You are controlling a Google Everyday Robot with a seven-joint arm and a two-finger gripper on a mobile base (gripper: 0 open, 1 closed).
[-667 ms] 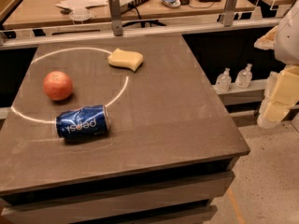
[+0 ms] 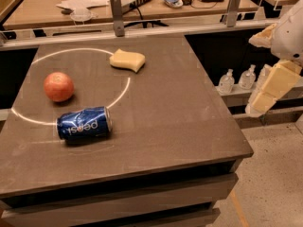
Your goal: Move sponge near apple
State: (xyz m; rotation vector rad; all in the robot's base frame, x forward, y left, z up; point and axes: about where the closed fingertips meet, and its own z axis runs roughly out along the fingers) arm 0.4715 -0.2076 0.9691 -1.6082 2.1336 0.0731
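Camera view shows the sponge (image 2: 127,60) lying flat toward the far side of the tabletop (image 2: 184,117), on a white ring marked on the surface. The apple (image 2: 58,86) sits inside that ring to the left, well apart from the sponge. Nearer the front, a dented blue Pepsi can (image 2: 84,123) lies on its side. The gripper (image 2: 267,91) hangs off the tabletop's right edge, apparently holding nothing; it is fully open.
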